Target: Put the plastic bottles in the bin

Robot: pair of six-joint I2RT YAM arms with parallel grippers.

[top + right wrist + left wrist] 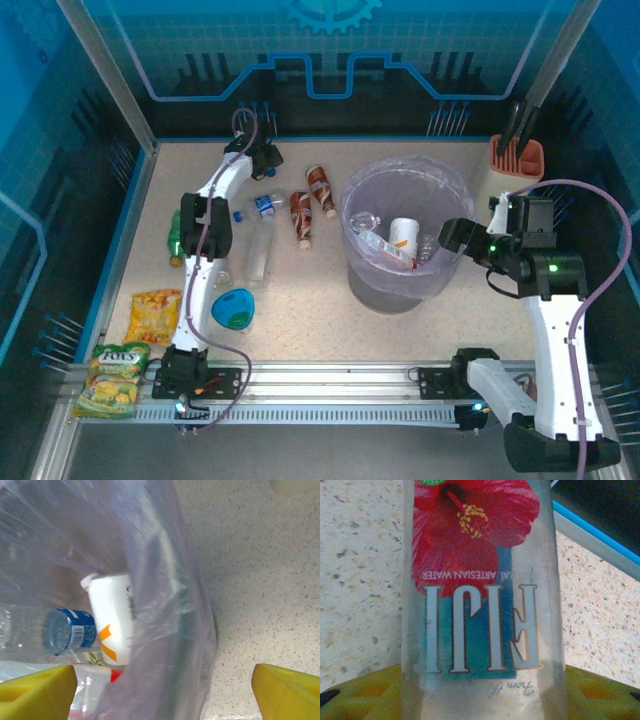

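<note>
The large round grey bin (395,290), lined with a thin lilac see-through bag, stands on the speckled desk (300,330). The right gripper (448,237) hangs at the bin's right rim with its yellow fingers (285,690) spread wide and holding nothing. Inside the bin lie a white plastic bottle with orange marks (116,615) and, beside it, a clear bottle with a blue label (67,630).

Left of the bin, two brown-labelled bottles (300,218) lie on the desk. Farther from the bin are a blue-labelled clear bottle (262,205) and a green bottle (176,240).

The left gripper (266,157) is beyond these, well left of the bin. A clear water bottle with a red flower label (480,580) sits between its fingers (360,690). I cannot tell whether they clamp it.
</note>
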